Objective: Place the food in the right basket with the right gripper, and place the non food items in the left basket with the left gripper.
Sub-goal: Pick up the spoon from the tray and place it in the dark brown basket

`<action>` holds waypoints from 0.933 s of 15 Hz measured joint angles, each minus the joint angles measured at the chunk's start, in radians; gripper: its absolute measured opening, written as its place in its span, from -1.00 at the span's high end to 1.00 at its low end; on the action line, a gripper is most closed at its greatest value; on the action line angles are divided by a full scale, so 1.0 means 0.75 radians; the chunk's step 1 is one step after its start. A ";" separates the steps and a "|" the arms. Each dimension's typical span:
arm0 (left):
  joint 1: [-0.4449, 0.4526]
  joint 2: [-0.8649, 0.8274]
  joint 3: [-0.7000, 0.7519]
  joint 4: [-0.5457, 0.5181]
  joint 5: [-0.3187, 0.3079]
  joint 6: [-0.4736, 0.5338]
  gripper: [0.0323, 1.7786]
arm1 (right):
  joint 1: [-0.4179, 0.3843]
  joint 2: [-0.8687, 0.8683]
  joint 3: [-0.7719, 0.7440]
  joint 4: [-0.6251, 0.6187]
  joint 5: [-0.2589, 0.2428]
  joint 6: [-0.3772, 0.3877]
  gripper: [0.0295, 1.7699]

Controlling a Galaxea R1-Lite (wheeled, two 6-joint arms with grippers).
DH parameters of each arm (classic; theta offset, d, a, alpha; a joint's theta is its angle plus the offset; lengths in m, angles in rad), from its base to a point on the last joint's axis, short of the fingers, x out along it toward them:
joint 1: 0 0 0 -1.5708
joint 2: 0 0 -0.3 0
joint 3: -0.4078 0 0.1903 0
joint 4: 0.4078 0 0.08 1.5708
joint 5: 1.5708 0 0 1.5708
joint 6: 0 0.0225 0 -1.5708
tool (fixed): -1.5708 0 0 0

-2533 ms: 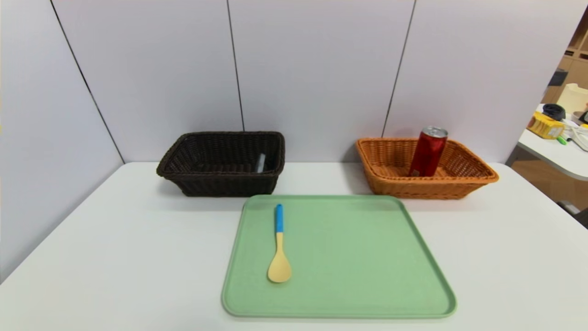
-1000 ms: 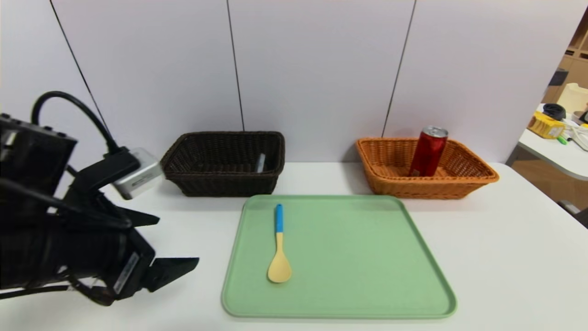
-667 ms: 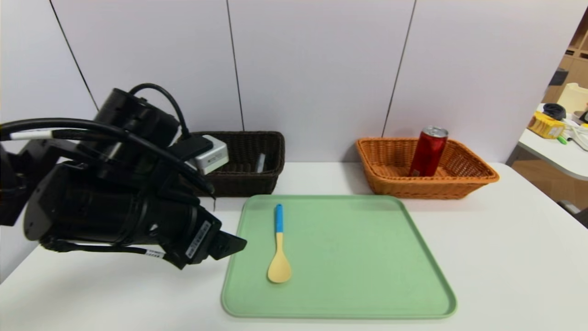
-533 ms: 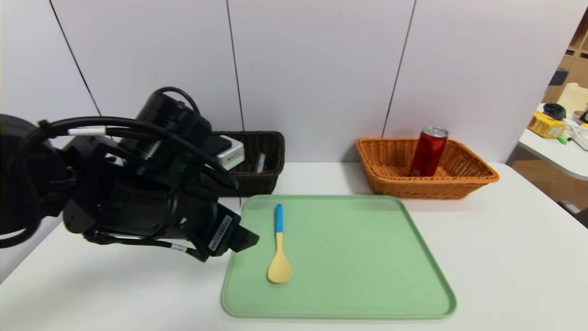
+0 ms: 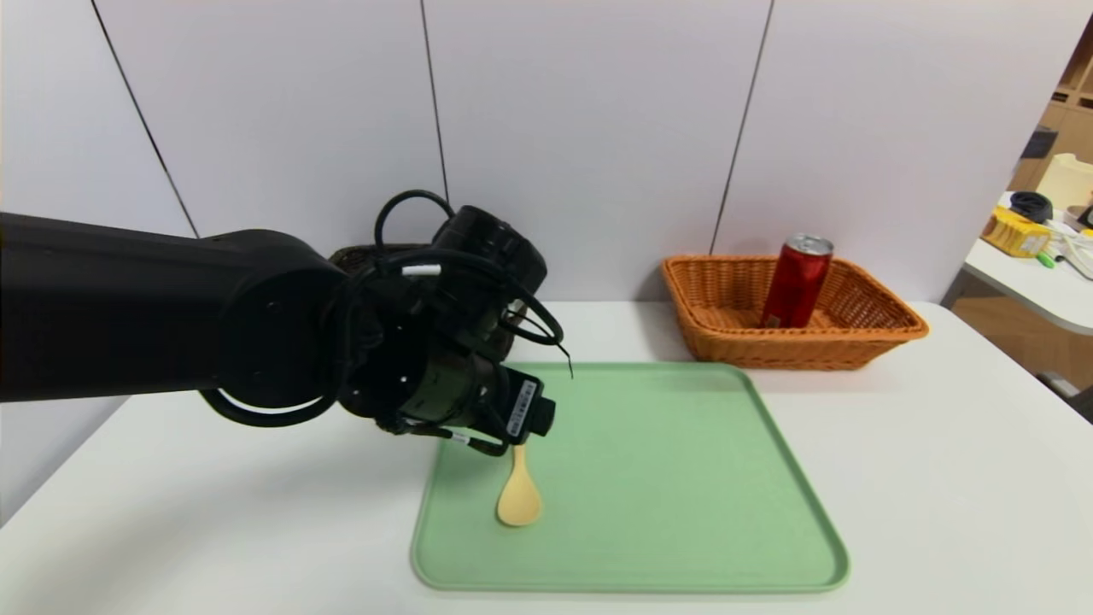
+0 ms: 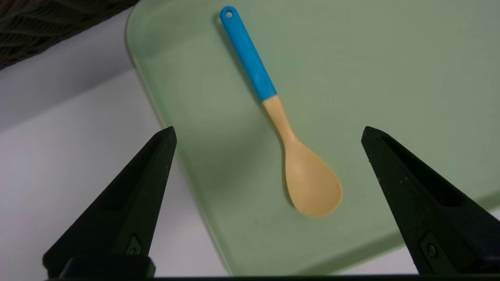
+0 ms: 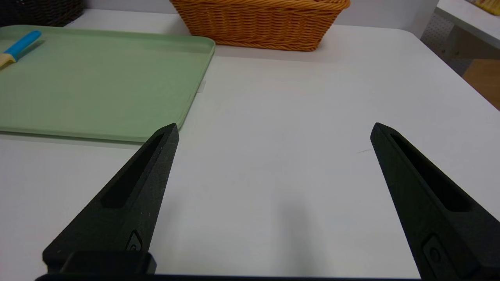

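Yellow-bowled spoon [image 6: 281, 117] with the blue handle lies flat on the green tray [image 5: 683, 478], lower centre of the head frame, nothing holding it. Left gripper [image 6: 268, 132] hangs above it, angled down, jaws spread wide with one tip on each side of the spoon in the wrist frame; spoon sits roughly centred in the gap, so this looks like the line-up for a pick. Fingers well clear of the tray, no contact. Spoon runs diagonally across the gap, so the jaws would close across its neck rather than along it, which is the workable way to grab something this thin. Flat on a smooth tray: expect it to skate if only one tip touches first. Left basket [image 5: 350, 254] is mostly hidden behind the arm at centre-left; only a sliver of dark rim shows, contents not visible. Red can [image 5: 796, 282] stands leaning in the right basket [image 5: 862, 333], upper right, so food looks done. Right gripper [image 7: 273, 130] parked low over bare white table [image 7: 293, 156], jaws wide, empty.
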 joint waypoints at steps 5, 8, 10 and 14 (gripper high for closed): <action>-0.003 0.140 -0.054 -0.039 0.040 -0.190 -0.90 | 0.000 0.001 0.000 0.000 0.000 0.000 -0.91; 0.002 0.189 -0.063 -0.034 0.041 -0.242 -0.90 | 0.000 0.001 0.000 0.000 0.000 0.001 -0.91; 0.014 0.207 -0.070 -0.030 0.039 -0.230 -0.90 | 0.000 0.001 0.000 0.000 0.000 -0.001 -0.91; 0.027 0.235 -0.088 -0.018 0.038 -0.222 -0.90 | 0.000 0.001 0.001 0.001 0.001 -0.001 -0.91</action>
